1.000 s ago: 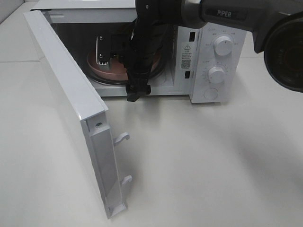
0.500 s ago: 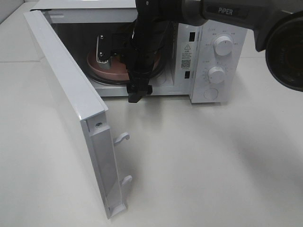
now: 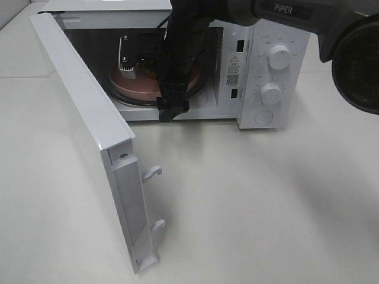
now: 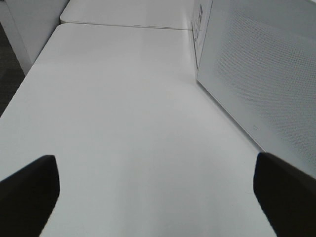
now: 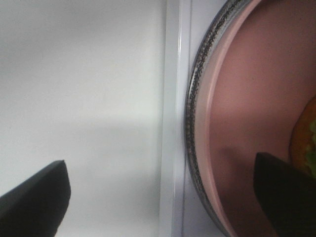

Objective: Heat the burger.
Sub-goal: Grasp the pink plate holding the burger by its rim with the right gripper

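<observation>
- Currently I see the right gripper at the microwave mouth, jaws wide, over the pink plate.
- Left gripper spread wide, empty, above the table.

Black arm, white "PiPER" lettering

The microwave is white, with white dials and a dark cavity; its side panel carries a fine dotted pattern. The plate inside is dusty pink, ringed by a dark speckled glass turntable rim. The burger shows orange with a touch of green. The tabletop is off-white. The right arm is black.
</observation>
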